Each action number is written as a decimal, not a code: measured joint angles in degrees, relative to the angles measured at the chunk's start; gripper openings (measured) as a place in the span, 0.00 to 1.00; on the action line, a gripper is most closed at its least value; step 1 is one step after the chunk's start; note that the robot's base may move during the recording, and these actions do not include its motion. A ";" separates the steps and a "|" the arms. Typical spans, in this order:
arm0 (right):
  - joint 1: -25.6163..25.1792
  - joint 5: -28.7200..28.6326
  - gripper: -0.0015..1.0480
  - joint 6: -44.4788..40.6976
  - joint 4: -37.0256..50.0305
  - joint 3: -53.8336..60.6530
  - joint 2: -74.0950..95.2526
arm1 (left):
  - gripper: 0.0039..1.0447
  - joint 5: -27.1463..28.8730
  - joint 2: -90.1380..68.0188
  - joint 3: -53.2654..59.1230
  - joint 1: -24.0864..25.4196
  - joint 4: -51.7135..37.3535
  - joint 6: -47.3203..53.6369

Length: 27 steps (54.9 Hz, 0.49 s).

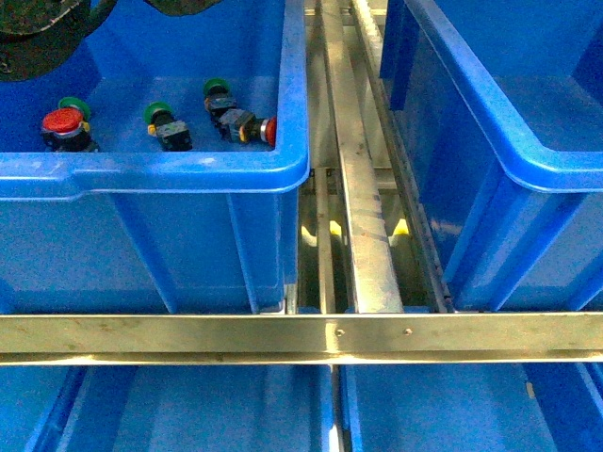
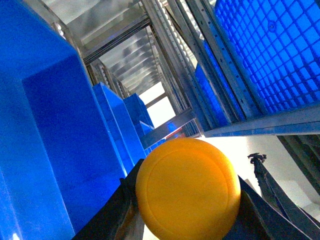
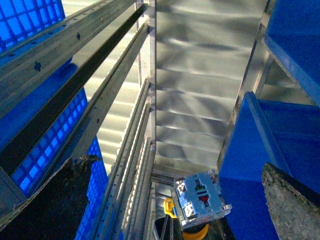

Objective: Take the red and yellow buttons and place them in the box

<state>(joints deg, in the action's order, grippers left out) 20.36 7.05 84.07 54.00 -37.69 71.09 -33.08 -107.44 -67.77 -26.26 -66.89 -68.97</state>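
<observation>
In the left wrist view my left gripper [image 2: 188, 192] is shut on a yellow button [image 2: 188, 187]; its round cap fills the gap between the dark fingers [image 2: 107, 215]. The right gripper [image 3: 176, 167] is open with nothing in it. Beyond its fingers [image 3: 292, 200] a switch body [image 3: 200, 196] with a yellow collar shows from its back; whether it is the held button I cannot tell. In the front view the upper left blue box [image 1: 151, 174] holds a red button [image 1: 62, 122] and a second red button [image 1: 268, 132] lying on its side. Neither gripper shows clearly there.
Green-capped switches [image 1: 160, 115] [image 1: 217, 89] lie among the red ones. Another blue box [image 1: 528, 141] stands at the right. Metal rails [image 1: 363, 235] run between the boxes, and a crossbar [image 1: 301, 334] spans the front above lower blue bins. A dark shape [image 1: 38, 28] hangs at top left.
</observation>
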 joint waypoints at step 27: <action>0.70 1.79 0.94 0.61 -0.09 -0.09 2.25 | 0.30 0.26 -1.29 -1.01 -1.79 0.09 -1.38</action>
<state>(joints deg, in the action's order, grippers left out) 21.06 8.84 84.68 53.91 -37.78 73.34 -32.82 -108.73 -68.77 -28.05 -66.81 -70.35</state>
